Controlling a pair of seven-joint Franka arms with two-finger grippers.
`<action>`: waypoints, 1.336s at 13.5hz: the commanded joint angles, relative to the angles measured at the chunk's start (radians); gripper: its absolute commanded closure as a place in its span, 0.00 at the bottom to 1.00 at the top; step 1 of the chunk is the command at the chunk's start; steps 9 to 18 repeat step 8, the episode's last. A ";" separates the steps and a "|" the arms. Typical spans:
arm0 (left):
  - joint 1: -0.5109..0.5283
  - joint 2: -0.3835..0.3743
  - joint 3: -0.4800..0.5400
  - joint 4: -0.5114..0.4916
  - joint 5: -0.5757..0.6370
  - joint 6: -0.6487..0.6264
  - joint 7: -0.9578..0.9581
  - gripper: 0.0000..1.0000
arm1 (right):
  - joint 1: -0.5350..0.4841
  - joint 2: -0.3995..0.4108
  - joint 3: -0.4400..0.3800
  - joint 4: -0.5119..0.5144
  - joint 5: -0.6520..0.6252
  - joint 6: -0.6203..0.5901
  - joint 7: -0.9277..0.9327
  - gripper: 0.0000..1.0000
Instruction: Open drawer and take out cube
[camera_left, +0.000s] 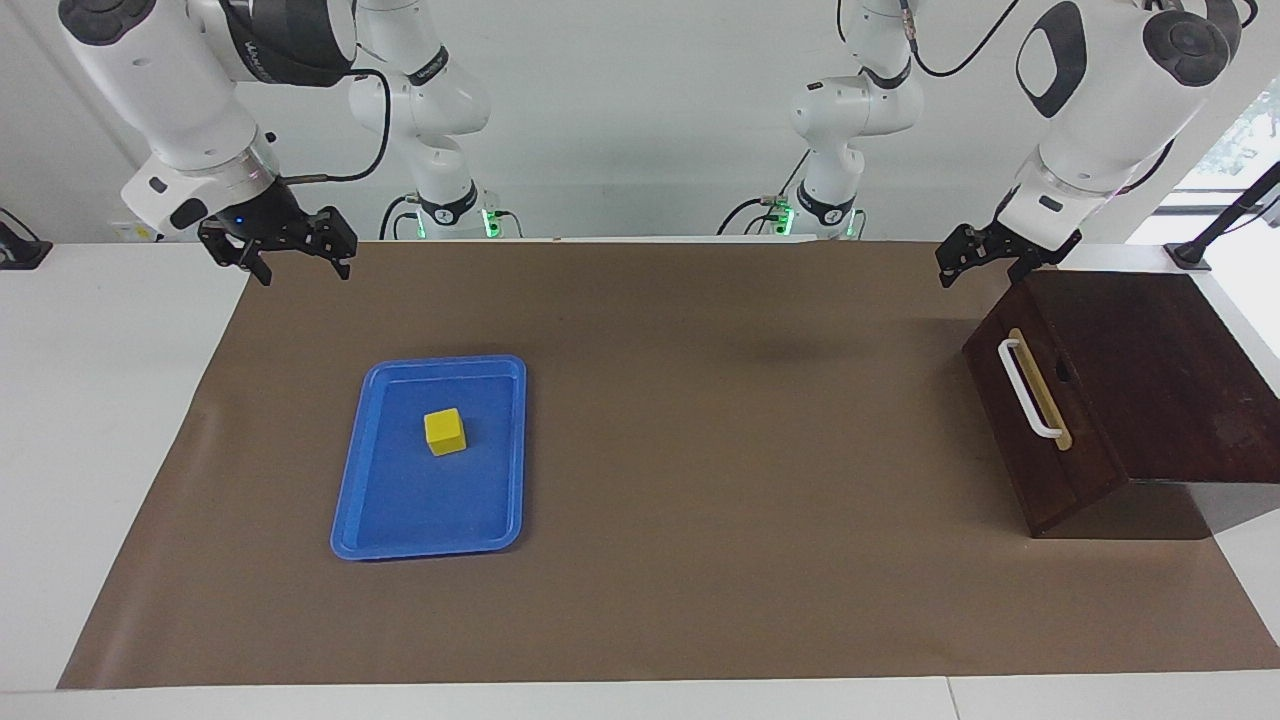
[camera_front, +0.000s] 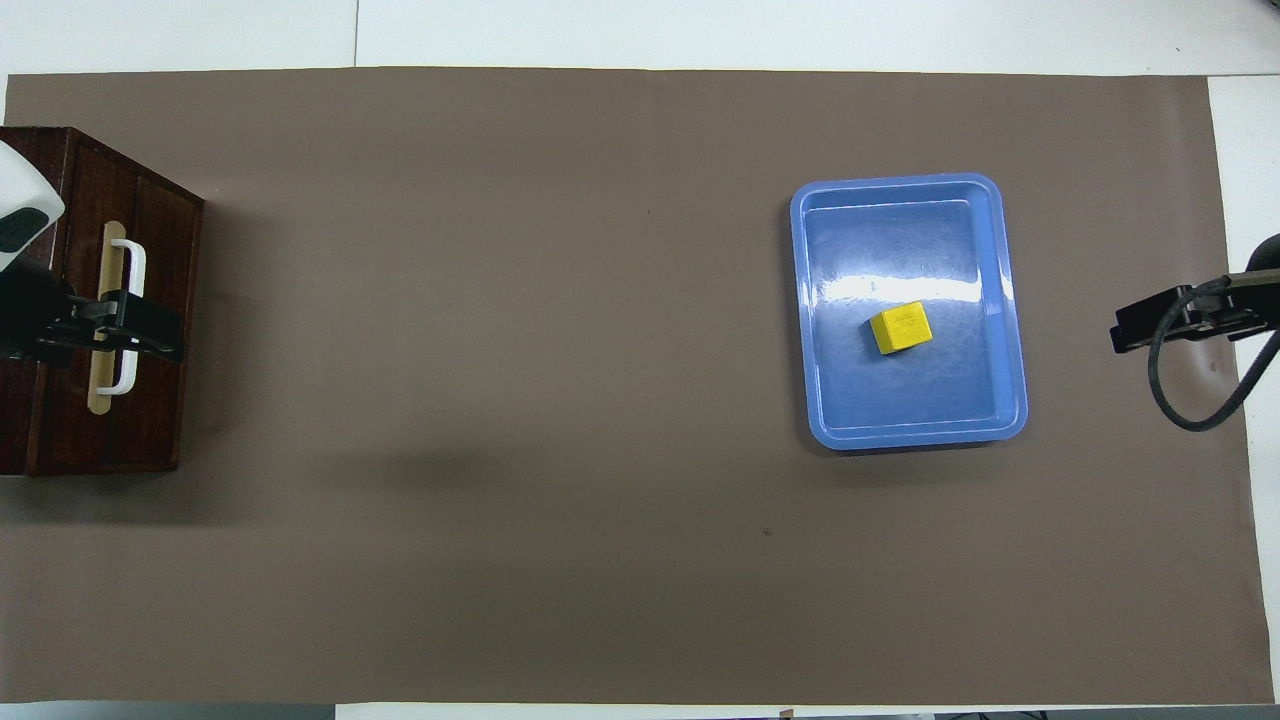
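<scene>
The drawer (camera_left: 1040, 420) sits shut in the dark brown wooden box (camera_left: 1150, 370) at the left arm's end of the table. Its white bar handle (camera_left: 1030, 390) and tan strip face the table's middle. My left gripper (camera_left: 978, 275) hangs open in the air over the box's top edge, clear of the handle; from above the left gripper (camera_front: 125, 325) covers the handle (camera_front: 130, 300). The yellow cube (camera_left: 445, 431) lies in the blue tray (camera_left: 400, 530). My right gripper (camera_left: 303, 272) is open and empty, raised over the brown mat's edge at the right arm's end.
A brown mat (camera_left: 700, 560) covers most of the white table. In the overhead view the cube (camera_front: 900, 328) rests near the middle of the blue tray (camera_front: 820, 300), and the right gripper (camera_front: 1140, 325) carries a looping black cable (camera_front: 1190, 420).
</scene>
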 joint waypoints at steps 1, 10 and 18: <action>-0.002 -0.006 0.006 0.002 -0.008 -0.016 0.004 0.00 | -0.010 -0.010 0.010 0.005 -0.015 -0.003 -0.020 0.00; -0.002 -0.006 0.006 0.002 -0.008 -0.016 0.004 0.00 | -0.002 -0.008 0.010 0.021 -0.016 -0.020 -0.019 0.00; -0.002 -0.006 0.006 0.002 -0.008 -0.016 0.004 0.00 | -0.002 -0.008 0.010 0.021 -0.016 -0.020 -0.019 0.00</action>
